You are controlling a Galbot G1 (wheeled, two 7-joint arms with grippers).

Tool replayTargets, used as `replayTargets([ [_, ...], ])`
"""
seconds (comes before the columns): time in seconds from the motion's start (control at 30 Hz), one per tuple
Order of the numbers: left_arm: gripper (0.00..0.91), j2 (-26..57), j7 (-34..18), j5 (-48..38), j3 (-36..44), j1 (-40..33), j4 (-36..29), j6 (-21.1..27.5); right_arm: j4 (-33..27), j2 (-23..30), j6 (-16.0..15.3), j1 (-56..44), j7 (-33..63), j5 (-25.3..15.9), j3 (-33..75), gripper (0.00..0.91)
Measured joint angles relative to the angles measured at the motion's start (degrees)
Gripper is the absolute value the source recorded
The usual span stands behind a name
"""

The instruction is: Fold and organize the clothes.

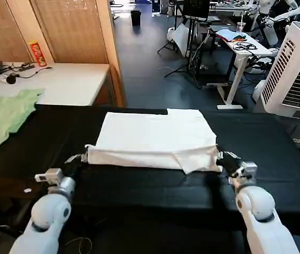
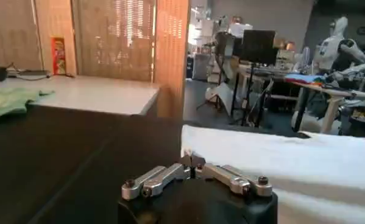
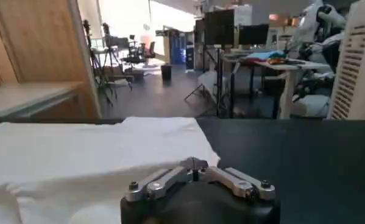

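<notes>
White T-shirt [image 1: 155,138] lies part-folded on the black worktop [image 1: 276,159] — near hem doubled over; left gripper [image 1: 82,157] and right gripper [image 1: 225,159] seemingly pinch its near corners; further folds remain.

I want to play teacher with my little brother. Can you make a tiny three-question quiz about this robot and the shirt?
1. True or false: the white T-shirt lies on a black table.
2. Which gripper is at the shirt's near corner on the robot's right side: A) left gripper B) right gripper?
3. Fill in: the green garment lies to the robot's ____.

Key: 1 true; 2 B; 3 left.
</notes>
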Motion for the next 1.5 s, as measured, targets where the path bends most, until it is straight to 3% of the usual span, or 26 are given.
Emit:
replayTargets([
  [0.33, 0.0, -0.1, 0.39, 3.67, 3.59, -6.29, 7.18, -1.2, -6.58, 1.01, 0.18, 4.91, -1.33, -0.42, -0.87, 0.039],
  [0.37, 0.0, -0.12, 0.37, 3.8, 3.65, -6.67, 7.86, -1.23, -6.67, 0.98, 0.12, 4.9, -1.33, -0.38, -0.85, 0.088],
  [0.4, 0.0, -0.15, 0.36, 3.83, 3.69, -6.9, 8.37, -1.21, -6.69, 0.91, -0.05, 4.88, -1.33, -0.4, -0.8, 0.273],
  [0.43, 0.878, -0.15, 0.17, 3.81, 3.73, -7.02, 8.71, -1.02, -6.65, 0.8, -0.41, 4.75, -1.32, -0.38, -0.65, 0.878],
  [0.73, 0.878, -0.09, -0.17, 3.87, 3.34, -6.09, 8.1, 0.41, 2.14, -2.39, -5.96, -2.4, -1.31, 3.12, 2.22, 0.878],
  [1.03, 0.878, 0.8, 1.48, 3.09, 1.33, -2.13, 5.11, 1.92, 12.16, -3.57, -6.02, -14.31, -1.66, 2.73, 5.84, 0.878],
  [1.3, 0.878, 0.83, 2.11, 0.62, 0.0, 0.86, 4.04, 2.37, 13.11, -2.95, -5.89, -17.3, -1.74, 2.43, 6.54, 0.644],
  [1.37, 0.712, 0.81, 2.33, -0.14, -0.14, 1.14, 4.04, 2.48, 12.8, -2.66, -5.84, -17.56, -1.69, 2.31, 6.55, 0.624],
  [1.4, 0.585, 0.78, 2.44, -0.22, -0.15, 1.23, 4.05, 2.49, 12.69, -2.51, -5.82, -17.67, -1.67, 2.26, 6.55, 0.585],
  [1.5, 0.361, 0.53, 2.7, -0.25, -0.15, 1.35, 4.39, 2.49, 12.4, -2.14, -5.8, -17.91, -1.65, 1.97, 6.44, 0.546],
])
